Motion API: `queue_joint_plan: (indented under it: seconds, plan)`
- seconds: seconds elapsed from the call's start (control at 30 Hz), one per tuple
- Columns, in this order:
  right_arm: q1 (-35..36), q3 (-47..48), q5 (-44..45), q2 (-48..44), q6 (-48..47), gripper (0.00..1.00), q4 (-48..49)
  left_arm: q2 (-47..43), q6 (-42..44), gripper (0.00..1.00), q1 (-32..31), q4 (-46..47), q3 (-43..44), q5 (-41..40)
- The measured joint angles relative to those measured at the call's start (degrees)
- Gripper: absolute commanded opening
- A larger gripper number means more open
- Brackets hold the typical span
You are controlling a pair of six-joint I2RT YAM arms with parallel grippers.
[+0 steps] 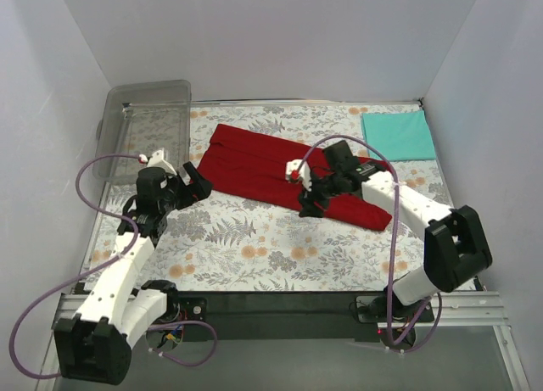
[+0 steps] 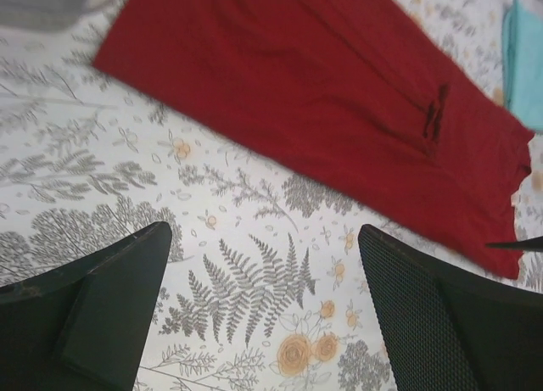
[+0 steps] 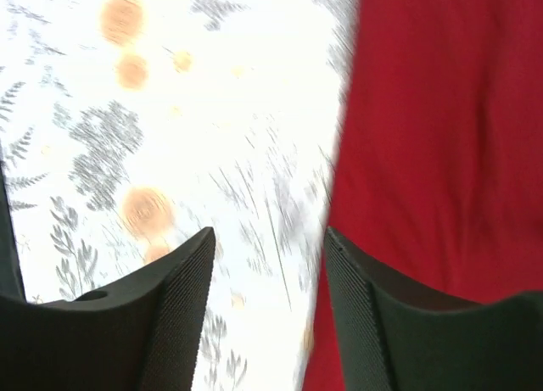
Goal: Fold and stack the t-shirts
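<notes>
The deep red t-shirt [image 1: 288, 175] lies as a long folded strip, running diagonally from the back left to the right of the floral tablecloth. The teal t-shirt [image 1: 399, 135] rests folded at the back right corner. My left gripper [image 1: 198, 186] hovers just off the red shirt's left end, open over bare cloth [image 2: 265, 230], with the red t-shirt [image 2: 322, 94] ahead of it. My right gripper [image 1: 307, 203] hangs at the strip's near edge. In the right wrist view it [image 3: 268, 238] is open with nothing between the jaws, and the red t-shirt [image 3: 441, 111] borders the right finger.
A clear plastic bin [image 1: 144, 128] stands at the back left corner. White walls close in the table on three sides. The floral tablecloth [image 1: 254, 247] stretches between the shirt and the arm bases.
</notes>
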Motion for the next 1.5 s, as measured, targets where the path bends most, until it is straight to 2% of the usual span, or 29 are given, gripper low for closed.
queue_joint_plan:
  seconds: [0.13,0.17,0.3,0.67,0.9,1.13,1.37,1.5]
  plan:
    - [9.4,9.1,0.5,8.5,-2.1,0.53,1.7,-9.6,1.2,0.89,0.0,-0.8,0.6,-5.2]
    - [10.8,13.4,1.6,12.3,-2.3,0.53,2.3,-11.9,1.4,0.91,0.0,-0.9,0.6,-6.1]
    - [14.6,20.5,5.9,19.7,-1.9,0.53,4.9,-17.5,2.2,0.91,0.0,-0.6,0.0,-7.9]
    - [18.4,24.4,12.9,25.3,-3.2,0.54,4.3,-11.4,2.2,0.91,0.0,-1.3,-1.0,-7.6]
    - [23.7,39.8,19.7,39.3,-3.8,0.54,5.5,-17.5,1.9,0.92,0.0,-3.5,-0.7,-9.0]
    - [24.3,47.4,24.2,47.7,-3.7,0.52,5.7,-23.9,2.0,0.92,0.0,-5.1,0.3,-10.3]
    - [24.3,49.4,25.9,49.3,-2.9,0.45,5.7,-24.0,2.2,0.92,0.0,-5.8,0.3,-10.4]
    - [24.3,49.7,26.2,49.8,-2.6,0.35,5.8,-23.9,2.2,0.92,0.0,-5.9,0.3,-10.4]
